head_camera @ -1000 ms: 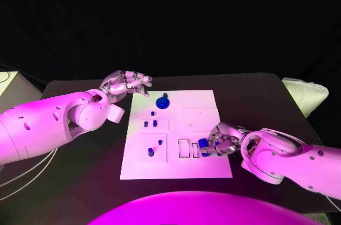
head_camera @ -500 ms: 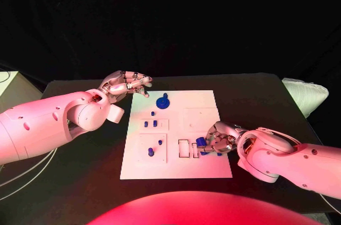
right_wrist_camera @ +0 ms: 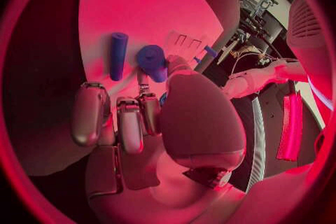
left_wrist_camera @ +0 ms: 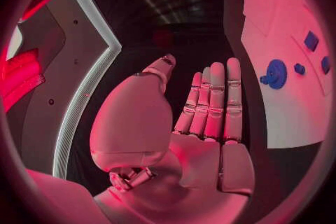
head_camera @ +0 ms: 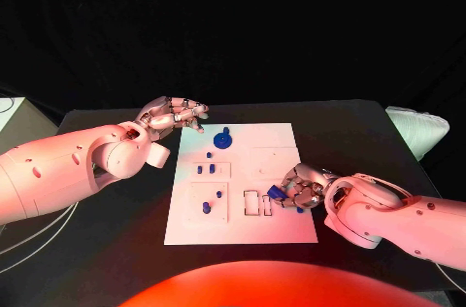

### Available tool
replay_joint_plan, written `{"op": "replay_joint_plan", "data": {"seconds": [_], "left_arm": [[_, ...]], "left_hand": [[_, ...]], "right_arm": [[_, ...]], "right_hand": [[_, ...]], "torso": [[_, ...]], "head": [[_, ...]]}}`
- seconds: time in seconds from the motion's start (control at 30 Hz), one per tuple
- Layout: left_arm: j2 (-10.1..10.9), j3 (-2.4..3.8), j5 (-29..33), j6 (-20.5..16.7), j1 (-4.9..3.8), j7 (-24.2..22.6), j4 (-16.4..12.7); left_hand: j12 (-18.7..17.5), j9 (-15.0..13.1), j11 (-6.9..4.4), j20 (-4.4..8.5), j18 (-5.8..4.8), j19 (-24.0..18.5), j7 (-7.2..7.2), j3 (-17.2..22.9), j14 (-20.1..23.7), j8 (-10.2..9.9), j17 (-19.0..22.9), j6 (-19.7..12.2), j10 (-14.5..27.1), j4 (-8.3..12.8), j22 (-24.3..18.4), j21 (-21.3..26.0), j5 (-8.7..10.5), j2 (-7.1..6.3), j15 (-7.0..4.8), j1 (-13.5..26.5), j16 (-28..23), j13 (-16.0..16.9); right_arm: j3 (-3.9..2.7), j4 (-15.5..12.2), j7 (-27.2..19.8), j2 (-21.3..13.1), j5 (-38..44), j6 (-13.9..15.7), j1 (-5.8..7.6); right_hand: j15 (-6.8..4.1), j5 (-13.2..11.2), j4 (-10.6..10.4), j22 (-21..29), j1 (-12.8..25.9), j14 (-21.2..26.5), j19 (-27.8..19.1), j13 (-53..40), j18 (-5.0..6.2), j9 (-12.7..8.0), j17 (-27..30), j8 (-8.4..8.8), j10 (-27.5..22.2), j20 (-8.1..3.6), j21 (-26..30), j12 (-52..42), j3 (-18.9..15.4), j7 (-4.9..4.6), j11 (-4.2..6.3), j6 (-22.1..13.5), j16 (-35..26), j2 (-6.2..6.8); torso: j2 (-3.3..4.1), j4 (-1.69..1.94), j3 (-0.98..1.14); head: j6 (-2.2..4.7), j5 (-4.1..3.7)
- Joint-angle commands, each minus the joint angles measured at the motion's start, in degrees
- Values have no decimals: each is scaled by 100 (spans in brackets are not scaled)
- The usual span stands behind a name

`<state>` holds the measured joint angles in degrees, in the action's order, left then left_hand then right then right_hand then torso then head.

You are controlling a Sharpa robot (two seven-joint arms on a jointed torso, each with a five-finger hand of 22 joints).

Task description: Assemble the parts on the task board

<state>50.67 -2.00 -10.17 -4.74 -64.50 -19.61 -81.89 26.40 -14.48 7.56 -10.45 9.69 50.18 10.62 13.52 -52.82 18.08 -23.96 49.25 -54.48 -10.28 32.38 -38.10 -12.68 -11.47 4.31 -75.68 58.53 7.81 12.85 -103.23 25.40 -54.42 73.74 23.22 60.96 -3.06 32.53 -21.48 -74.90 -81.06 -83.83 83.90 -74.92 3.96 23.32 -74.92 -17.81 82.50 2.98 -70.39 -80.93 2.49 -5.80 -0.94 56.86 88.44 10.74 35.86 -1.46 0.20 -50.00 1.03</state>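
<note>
The right hand grips a blue part over the white board.

Its fingers curl round the part at about four o'clock on the board, just beside the narrow slots; a blue rod lies on the board close by. The left hand hangs off the board's ten o'clock corner above the worktop, fingers straight and side by side, holding nothing. A round blue knob stands near twelve o'clock, smaller blue pieces at nine.
</note>
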Motion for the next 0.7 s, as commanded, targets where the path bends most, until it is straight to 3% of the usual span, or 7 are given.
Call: {"op": "replay_joint_plan", "data": {"seconds": [0.03, 0.17, 0.33, 0.53, 0.7], "left_arm": [[-11, 5, -14, 98, 0, -19, -15], [-13, 5, -14, 104, 0, -10, -16], [-15, 5, -14, 109, -1, -1, -14], [-13, 5, -14, 113, -1, 6, -15], [-21, 5, -11, 117, -1, 9, -13]], "left_hand": [[18, 7, -14, 0, 75, 41, 4, -29, 12, 1, 1, -39, 28, 2, -7, 26, -8, -5, -9, -37, 32, 5], [19, 8, -14, 0, 75, 44, 4, -28, 12, 1, 2, -39, 30, 2, -9, 28, -8, 2, -9, -48, 32, 5], [18, 9, -13, 1, 74, 47, 4, -26, 12, 1, 3, -39, 33, 0, -11, 31, -10, 15, -8, -62, 32, 4], [17, 11, -12, 1, 75, 51, 4, -24, 12, 1, 4, -40, 39, -2, -12, 33, -11, 25, -7, -72, 32, 3], [16, 12, -12, 1, 75, 54, 4, -22, 12, 2, 4, -40, 42, -3, -13, 35, -11, 33, -7, -79, 32, 3]], "right_arm": [[42, -41, 144, -73, -480, -19, 29], [40, -156, 75, -151, -780, 50, 144], [36, -325, 33, -203, -1009, 112, 281], [33, -476, 29, -209, -1125, 168, 332], [32, -528, 29, -135, -1203, 161, 346]], "right_hand": [[28, 23, 479, -1087, 336, -560, 292, -521, -83, -1, -1292, -18, 9, -1, -48, 54, 722, 4, -21, 74, 60, 155], [33, 10, 482, -1090, 483, -569, 292, -519, -85, -5, -1329, -15, 3, 4, -62, 69, 788, 0, -28, 72, 76, 233], [34, -14, 482, -1093, 535, -571, 293, -528, -87, -2, -1337, -25, 10, 6, -77, 65, 823, 5, -25, 87, 79, 235], [32, -43, 485, -1098, 562, -572, 296, -540, -89, 1, -1339, -33, 21, 6, -97, 55, 849, 11, -20, 100, 80, 237], [22, -218, 485, -1109, 687, -576, 306, -564, -97, 9, -1358, -53, 45, 0, -153, 43, 921, 24, -10, 125, 87, 245]], "torso": [[1, -4, 2], [2, -1, 1], [1, 1, 6], [8, 1, 8], [3, -3, 2]], "head": [[0, 2], [0, 3], [0, 8], [0, 24], [0, 32]]}}
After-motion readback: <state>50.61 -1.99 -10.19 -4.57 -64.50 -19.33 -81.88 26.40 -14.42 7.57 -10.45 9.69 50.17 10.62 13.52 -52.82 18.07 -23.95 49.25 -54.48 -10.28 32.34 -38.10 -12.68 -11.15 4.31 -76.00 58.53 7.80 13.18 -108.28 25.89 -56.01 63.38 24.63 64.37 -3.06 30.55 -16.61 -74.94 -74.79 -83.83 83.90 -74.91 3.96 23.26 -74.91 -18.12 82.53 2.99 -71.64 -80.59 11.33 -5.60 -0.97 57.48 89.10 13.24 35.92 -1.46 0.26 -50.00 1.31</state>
